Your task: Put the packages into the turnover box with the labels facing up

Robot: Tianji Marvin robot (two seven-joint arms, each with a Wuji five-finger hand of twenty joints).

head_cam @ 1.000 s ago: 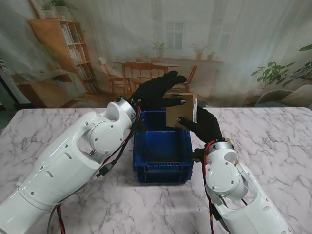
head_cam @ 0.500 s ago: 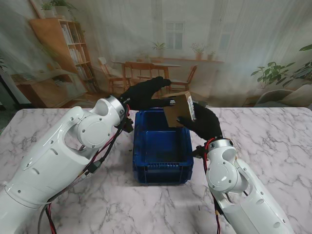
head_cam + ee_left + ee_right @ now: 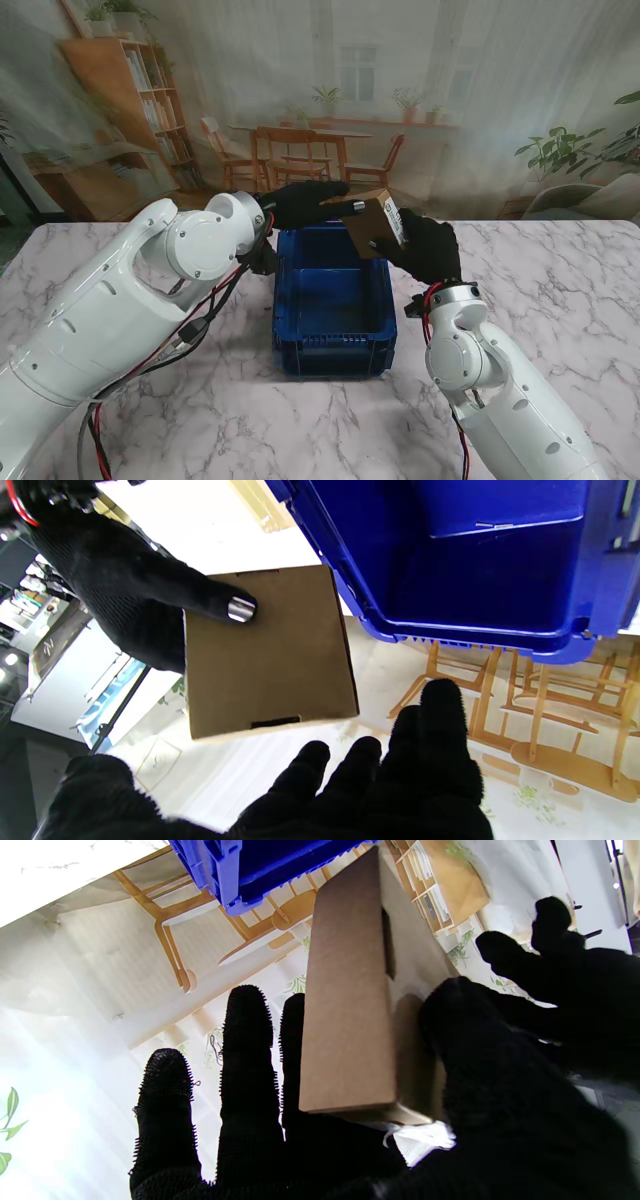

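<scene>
The cardboard package (image 3: pixel 372 224) hangs tilted on edge over the far right corner of the blue turnover box (image 3: pixel 333 352), its white label facing right toward the right hand (image 3: pixel 428 250), whose thumb and fingers clamp it. The left hand (image 3: pixel 300 203) (fingers spread, holding nothing) hovers alongside. The box's visible interior looks empty.

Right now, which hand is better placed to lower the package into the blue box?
Right hand: it grips the cardboard package above the turnover box. The left hand only hovers open beside it.
</scene>
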